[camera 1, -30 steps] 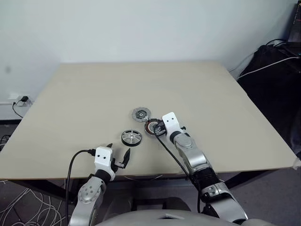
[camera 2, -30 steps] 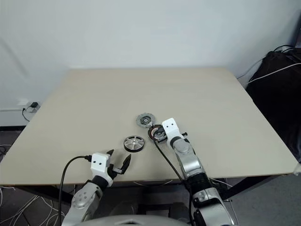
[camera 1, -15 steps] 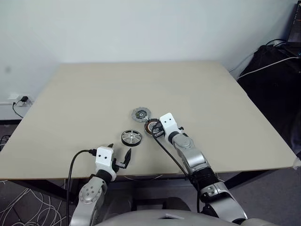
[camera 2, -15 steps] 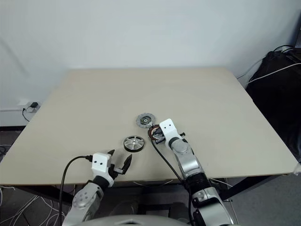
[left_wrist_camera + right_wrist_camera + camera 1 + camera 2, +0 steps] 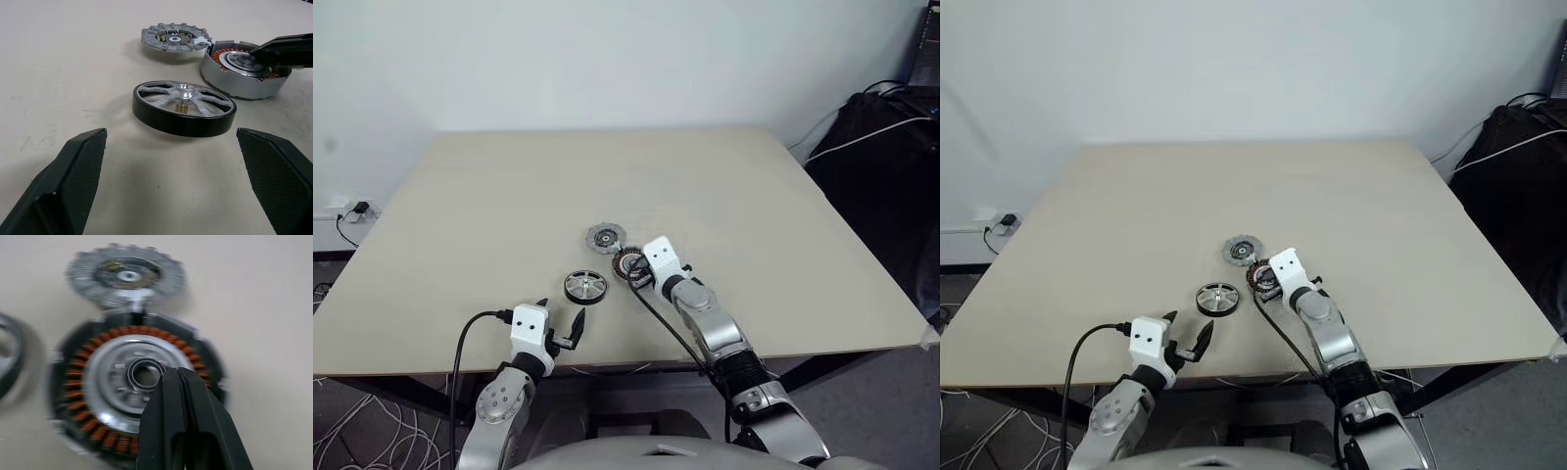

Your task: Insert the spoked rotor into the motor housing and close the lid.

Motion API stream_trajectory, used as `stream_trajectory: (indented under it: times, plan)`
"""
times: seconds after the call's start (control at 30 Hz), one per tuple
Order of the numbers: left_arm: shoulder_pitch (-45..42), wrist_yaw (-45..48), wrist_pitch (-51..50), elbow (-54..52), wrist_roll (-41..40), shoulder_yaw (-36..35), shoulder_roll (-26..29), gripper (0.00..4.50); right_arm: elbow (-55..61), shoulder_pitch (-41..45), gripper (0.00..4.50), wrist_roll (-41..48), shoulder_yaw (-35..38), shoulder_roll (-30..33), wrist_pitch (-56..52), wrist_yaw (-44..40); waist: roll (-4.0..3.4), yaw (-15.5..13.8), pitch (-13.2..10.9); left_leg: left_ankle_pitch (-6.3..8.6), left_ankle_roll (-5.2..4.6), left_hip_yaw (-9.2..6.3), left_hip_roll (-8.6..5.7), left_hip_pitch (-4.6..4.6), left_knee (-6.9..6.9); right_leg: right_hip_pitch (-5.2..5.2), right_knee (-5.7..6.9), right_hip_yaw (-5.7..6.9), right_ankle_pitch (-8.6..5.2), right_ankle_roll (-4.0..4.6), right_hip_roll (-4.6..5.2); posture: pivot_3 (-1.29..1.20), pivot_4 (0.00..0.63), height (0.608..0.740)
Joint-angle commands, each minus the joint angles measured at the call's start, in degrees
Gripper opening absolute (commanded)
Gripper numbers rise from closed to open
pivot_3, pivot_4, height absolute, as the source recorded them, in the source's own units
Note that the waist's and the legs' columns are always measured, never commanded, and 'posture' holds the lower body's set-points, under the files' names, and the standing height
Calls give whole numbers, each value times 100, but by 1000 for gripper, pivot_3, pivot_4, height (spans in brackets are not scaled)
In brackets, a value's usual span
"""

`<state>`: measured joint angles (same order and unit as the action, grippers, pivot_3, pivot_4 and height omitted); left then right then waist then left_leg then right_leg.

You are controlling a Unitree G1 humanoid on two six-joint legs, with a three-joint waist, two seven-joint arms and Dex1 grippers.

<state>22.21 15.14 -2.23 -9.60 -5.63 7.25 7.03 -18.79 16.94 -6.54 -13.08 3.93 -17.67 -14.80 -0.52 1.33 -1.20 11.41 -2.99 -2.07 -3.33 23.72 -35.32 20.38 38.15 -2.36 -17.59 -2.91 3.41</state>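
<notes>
The spoked rotor [image 5: 586,286] lies flat on the table, black rim and silver spokes up, also close in the left wrist view [image 5: 183,107]. Right of it sits the motor housing [image 5: 626,263] with copper windings [image 5: 93,362]. The grey lid [image 5: 605,236] lies just behind the housing, touching its rim [image 5: 126,274]. My right gripper [image 5: 177,373] is shut, its tips resting on the housing's silvery centre beside the hub hole. My left gripper [image 5: 560,316] stands open near the table's front edge, a short way in front of the rotor, holding nothing.
The beige table [image 5: 509,196] has its front edge right under my left gripper. A black bag with cables [image 5: 886,147] stands off the table's right side. A wall socket and cords [image 5: 354,209] are at the far left.
My right wrist has swung slightly to the left over the housing, tips staying on its centre. The left gripper and the three parts have kept still.
</notes>
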Motion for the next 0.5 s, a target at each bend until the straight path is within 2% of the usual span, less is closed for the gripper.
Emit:
stream_trajectory:
  times: [0.03,0.5]
  plan:
    - [-57,49,151,-27,-36,-55,25,4500,242,59,34,76,24,-72,79,-23,1,0,0,0,0,0,0,0,0,-1,0,0,0,0,0,0,0,740]
    - [-36,0,128,-110,-7,-7,0,4500,178,94,34,1,176,-125,246,414,0,-11,0,0,0,0,0,0,0,-1,1,0,0,-1,1,0,0,740]
